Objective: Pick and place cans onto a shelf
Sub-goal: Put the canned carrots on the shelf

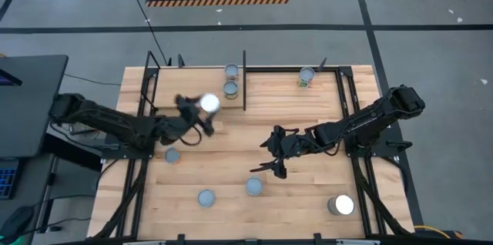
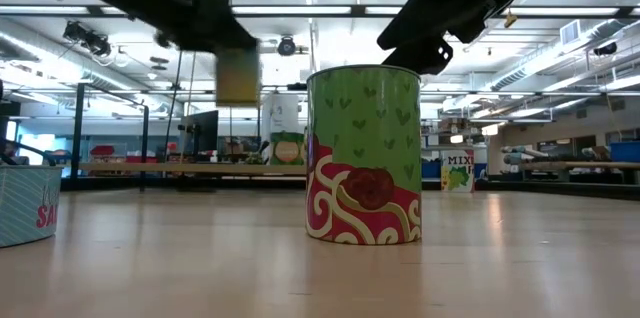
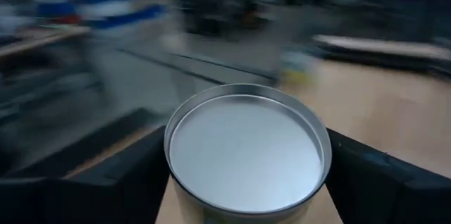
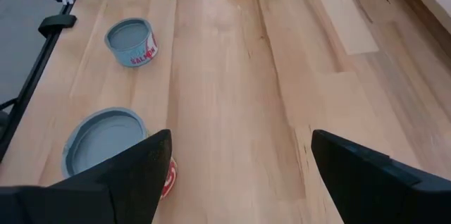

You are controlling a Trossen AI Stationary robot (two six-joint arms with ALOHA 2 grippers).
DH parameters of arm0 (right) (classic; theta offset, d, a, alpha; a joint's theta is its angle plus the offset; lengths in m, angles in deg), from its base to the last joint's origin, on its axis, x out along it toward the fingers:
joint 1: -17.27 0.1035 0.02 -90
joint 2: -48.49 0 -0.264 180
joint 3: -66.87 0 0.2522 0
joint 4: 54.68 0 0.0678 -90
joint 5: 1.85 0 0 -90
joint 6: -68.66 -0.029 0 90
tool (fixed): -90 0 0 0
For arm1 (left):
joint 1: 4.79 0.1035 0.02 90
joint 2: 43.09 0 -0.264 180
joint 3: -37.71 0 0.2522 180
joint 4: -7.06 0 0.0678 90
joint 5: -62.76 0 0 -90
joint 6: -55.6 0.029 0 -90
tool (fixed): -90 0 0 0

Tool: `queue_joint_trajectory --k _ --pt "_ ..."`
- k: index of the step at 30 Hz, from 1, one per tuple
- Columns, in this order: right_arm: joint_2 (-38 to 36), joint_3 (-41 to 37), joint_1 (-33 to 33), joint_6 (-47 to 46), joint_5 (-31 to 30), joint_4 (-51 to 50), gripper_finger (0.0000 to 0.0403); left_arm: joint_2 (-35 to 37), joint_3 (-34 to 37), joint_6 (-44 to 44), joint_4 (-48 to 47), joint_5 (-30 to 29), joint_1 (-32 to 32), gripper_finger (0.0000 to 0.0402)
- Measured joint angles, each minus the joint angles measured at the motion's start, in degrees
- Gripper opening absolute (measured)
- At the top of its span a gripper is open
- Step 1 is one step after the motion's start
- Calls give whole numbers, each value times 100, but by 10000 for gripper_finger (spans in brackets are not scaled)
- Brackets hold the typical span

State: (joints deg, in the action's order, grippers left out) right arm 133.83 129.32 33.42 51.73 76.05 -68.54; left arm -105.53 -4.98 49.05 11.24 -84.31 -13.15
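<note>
— Left gripper [image 3: 246, 182]: fingers closed on a silver-topped can [image 1: 209, 103], carried clear of the boards, left of table centre. In the left wrist view the round lid [image 3: 246, 150] sits between both dark fingers.

— Right gripper [image 1: 275, 152]: jaws spread wide, nothing between them, hanging over the middle of the table [image 1: 308, 199]. Bare planks under it, cans ahead.

— Near edge, item by item?

— Green-and-red can [image 2: 363, 156], upright, closest to the low camera. From above: one can [image 1: 254, 186] near the front centre, one [image 1: 206, 198] to its left, one wider bright-topped can [image 1: 340, 205] at the front right, close to the right-hand black rail. One more can [image 1: 172, 155] under the left arm, near the left edge.

— Middle ground?

— Open wood between the two arms, well apart from any can.

— Far edge?

— Shelf [image 1: 285, 91]: pale panel inside thin black posts, along the back of the table. Two cans [image 1: 231, 80] at its right end, touching or nearly so, beside the upright rod. One can [image 1: 306, 78], greenish label, toward the back right. Table between them bare.
</note>
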Motion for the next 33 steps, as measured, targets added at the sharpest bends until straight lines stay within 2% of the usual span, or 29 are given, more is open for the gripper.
queue_joint_trajectory --k 3,7,12,16,20,23,25,33 --pt "0 0 0 43 -7 83 348 148 2 -283 -94 -765 335 320" --pt "0 0 -31 49 -104 310 348 -35 2 -945 -55 -809 1189 320" --pt "0 9 -60 57 -136 480 348 -494 9 -1749 122 -82 2391 320" --pt "-6 230 -121 57 -308 45 348 -921 -169 -1861 353 756 3056 320" --pt "-22 580 -197 57 -517 -657 348 -1451 -672 -1668 320 903 3452 320" --pt "-22 856 -211 57 -524 -1179 348 -1860 -1062 -1526 297 1317 3704 320" --pt "-22 1032 -208 57 -522 -1625 348 -2167 -1260 -1282 296 1368 3826 320" --pt "-28 1362 -2 -122 -711 -2948 348 -3005 -1461 -1231 502 1640 4178 321"
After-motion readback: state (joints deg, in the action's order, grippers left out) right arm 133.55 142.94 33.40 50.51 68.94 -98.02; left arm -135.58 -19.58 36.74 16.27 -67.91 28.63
